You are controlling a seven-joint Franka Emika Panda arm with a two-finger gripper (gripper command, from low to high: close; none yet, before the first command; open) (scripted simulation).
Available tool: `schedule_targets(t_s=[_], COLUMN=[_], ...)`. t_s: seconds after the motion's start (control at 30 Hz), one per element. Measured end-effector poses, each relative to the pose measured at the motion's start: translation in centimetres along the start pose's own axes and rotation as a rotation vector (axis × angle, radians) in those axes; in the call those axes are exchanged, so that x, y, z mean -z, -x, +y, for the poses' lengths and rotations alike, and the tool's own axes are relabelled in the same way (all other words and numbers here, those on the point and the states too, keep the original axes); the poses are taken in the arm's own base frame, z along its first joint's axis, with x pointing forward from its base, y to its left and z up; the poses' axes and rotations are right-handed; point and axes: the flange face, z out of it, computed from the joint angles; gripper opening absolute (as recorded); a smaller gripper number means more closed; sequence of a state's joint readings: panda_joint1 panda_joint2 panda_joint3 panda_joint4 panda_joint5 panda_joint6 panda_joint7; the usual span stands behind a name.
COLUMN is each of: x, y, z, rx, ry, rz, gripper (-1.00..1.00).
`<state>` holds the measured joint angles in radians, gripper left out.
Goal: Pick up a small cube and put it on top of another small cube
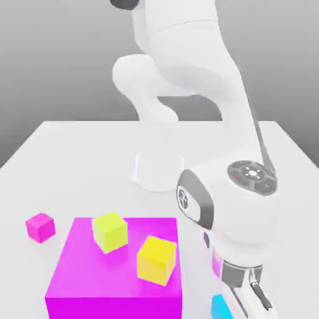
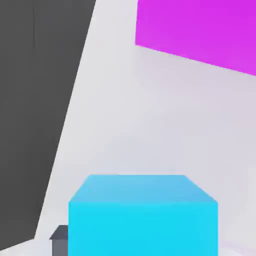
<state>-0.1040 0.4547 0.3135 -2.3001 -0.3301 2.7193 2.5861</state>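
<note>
Above white table, one cyan cube, one golden-yellow cube, one lime cube

Cyan cube: small, plain, held in the gripper above the white surface, just beside the big magenta block on the ext. view's right, partly hidden by the arm. Golden-yellow cube: small, warm yellow, sits atop the magenta block, near its front edge, slightly turned.

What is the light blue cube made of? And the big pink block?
The cyan cube looks like smooth matte plastic: flat even colour, sharp edges, no shine or grain. The big magenta block looks the same: plain, uniform faces. These are simulator renders, so the real material can't be told.
</note>
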Motion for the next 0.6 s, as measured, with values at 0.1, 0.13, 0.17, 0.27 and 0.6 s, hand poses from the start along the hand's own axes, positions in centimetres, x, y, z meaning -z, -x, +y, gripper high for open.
schedule_targets(t_s=[0.1,0.13,0.17,0.27,0.6], x=[3.3,4.2,5.1,7.9,15.9], y=[0.4,0.4,0.0,-2.0,-15.2], z=[0.4,0.4,0.2,-0.7,-3.0], rx=[0.028,0.046,0.056,0.044,-0.257], ry=[-0.009,-0.02,-0.03,-0.049,-0.012], rz=[0.022,0.05,0.077,0.14,0.131], gripper=[-1.0,-1.0,-1.0,-1.0,-1.0])
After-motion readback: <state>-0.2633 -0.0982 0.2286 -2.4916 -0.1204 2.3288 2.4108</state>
